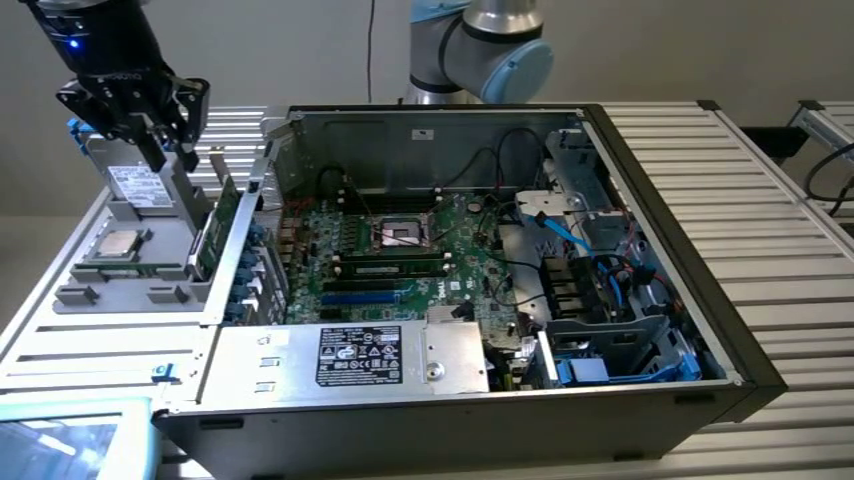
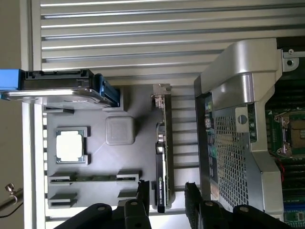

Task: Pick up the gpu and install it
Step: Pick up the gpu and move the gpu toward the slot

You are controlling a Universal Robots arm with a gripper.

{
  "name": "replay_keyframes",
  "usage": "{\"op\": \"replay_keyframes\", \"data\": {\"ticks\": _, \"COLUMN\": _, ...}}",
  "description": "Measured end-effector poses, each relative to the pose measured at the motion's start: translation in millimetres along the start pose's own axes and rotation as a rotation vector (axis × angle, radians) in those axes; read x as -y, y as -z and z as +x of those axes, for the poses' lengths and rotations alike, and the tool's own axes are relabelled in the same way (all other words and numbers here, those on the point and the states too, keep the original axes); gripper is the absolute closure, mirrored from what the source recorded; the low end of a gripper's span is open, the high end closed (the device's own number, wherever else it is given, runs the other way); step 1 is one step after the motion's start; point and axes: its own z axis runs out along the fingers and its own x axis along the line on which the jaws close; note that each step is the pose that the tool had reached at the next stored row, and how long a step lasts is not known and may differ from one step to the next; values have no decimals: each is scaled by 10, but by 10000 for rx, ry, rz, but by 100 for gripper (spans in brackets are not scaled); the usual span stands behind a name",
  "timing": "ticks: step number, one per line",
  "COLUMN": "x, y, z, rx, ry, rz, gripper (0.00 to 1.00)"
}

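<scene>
A robotics lab (slatted metal table point(image 1: 761, 200), opened computer case point(image 1: 441, 440)).

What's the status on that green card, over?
Jaws open, empty, hovering over grey parts tray. Green circuit card with silver end bracket upright on edge in tray, untouched. Nothing seen blocking it.

Bright, even light w/ soft shadows
</scene>
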Motion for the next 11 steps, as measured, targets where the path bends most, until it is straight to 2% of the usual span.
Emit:
{"op": "replay_keyframes", "data": {"ticks": 5, "x": -23, "y": -91, "z": 110, "rx": 1, "ry": 0, "rz": 0, "gripper": 56}}
{"op": "replay_keyframes", "data": {"ticks": 11, "x": -15, "y": -198, "z": 132, "rx": 1, "ry": 3, "rz": -1, "gripper": 56}}
